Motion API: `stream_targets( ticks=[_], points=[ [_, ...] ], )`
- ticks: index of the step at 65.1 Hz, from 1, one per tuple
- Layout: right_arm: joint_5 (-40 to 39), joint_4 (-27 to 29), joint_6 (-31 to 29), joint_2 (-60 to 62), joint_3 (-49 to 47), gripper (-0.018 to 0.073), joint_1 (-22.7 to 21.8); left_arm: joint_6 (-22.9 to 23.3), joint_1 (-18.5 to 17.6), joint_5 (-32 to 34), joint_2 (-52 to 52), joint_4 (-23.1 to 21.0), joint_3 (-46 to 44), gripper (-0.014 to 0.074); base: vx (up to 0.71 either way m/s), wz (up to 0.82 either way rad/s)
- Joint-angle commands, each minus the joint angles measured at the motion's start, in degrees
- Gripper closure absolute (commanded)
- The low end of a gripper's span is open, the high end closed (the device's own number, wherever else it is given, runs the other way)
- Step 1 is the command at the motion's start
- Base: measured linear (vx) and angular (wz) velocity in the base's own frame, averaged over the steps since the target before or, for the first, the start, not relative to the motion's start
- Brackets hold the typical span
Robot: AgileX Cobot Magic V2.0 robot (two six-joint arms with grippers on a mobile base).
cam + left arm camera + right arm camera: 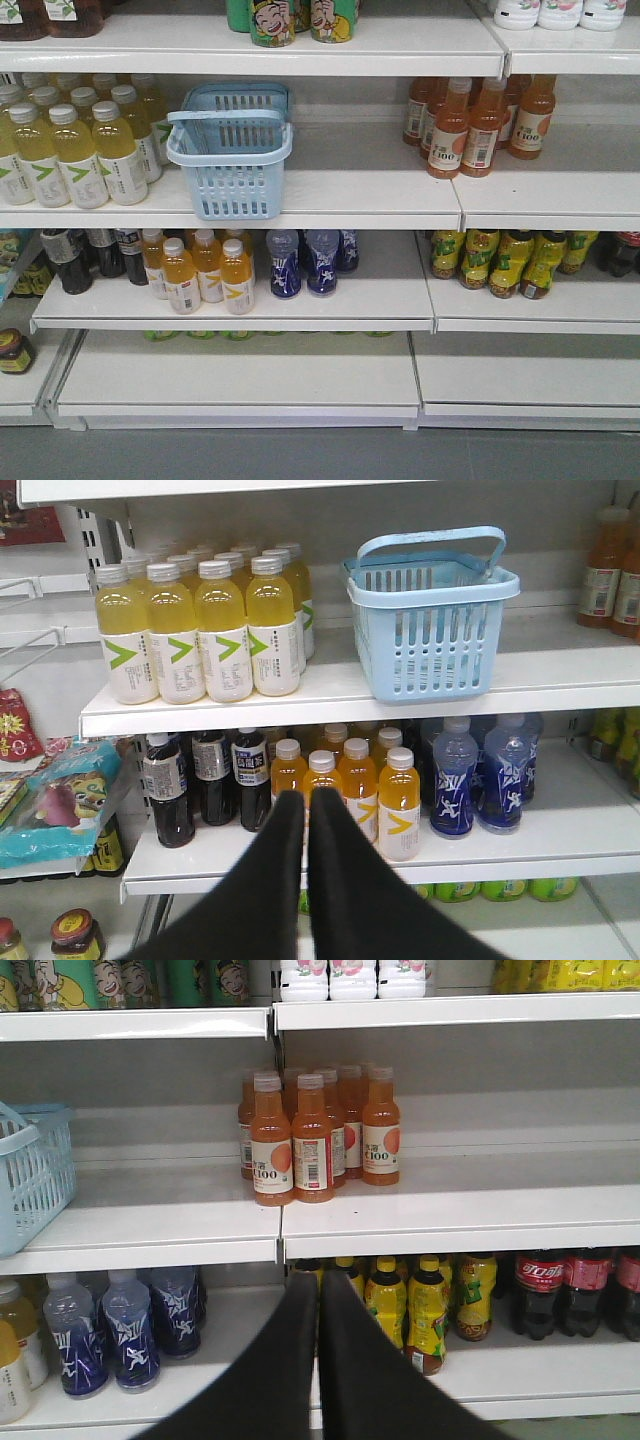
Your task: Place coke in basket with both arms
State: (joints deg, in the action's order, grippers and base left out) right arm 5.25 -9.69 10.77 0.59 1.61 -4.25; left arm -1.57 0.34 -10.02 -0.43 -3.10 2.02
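Observation:
Coke bottles point(541, 1292) with red labels and dark contents stand in a row at the right end of the lower shelf; one also shows at the frame edge in the front view point(626, 252). The light blue basket point(231, 160) sits on the middle shelf, handle up, also in the left wrist view point(432, 625) and at the left edge of the right wrist view point(30, 1175). My left gripper point(307, 796) is shut and empty, hanging before the orange bottles. My right gripper point(318, 1278) is shut and empty, left of the coke and well short of the shelf.
Yellow drink bottles point(85, 150) stand left of the basket, orange juice bottles point(478, 125) to its right. Below are dark bottles point(205, 780), orange bottles point(345, 790), blue bottles point(480, 780) and yellow-green tea bottles point(425, 1305). Shelf edges jut out at each level.

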Motion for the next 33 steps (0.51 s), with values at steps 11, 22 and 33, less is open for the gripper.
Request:
stream_targets(
  ticks=[11, 22, 33],
  points=[
    [-3.8, -0.7, -0.4, 0.8, 0.4, 0.0564, -0.3, 0.0, -0.2, 3.9, -1.1, -0.1, -1.9, 0.0602, 0.14, 0.01],
    [-3.8, -0.7, -0.4, 0.8, 0.4, 0.0564, -0.3, 0.0, -0.2, 3.9, -1.1, -0.1, -1.9, 0.0602, 0.11, 0.03],
    [-3.8, -0.7, -0.4, 0.8, 0.4, 0.0564, -0.3, 0.0, -0.2, 3.9, -1.1, -0.1, -1.9, 0.0602, 0.1, 0.02]
  ],
)
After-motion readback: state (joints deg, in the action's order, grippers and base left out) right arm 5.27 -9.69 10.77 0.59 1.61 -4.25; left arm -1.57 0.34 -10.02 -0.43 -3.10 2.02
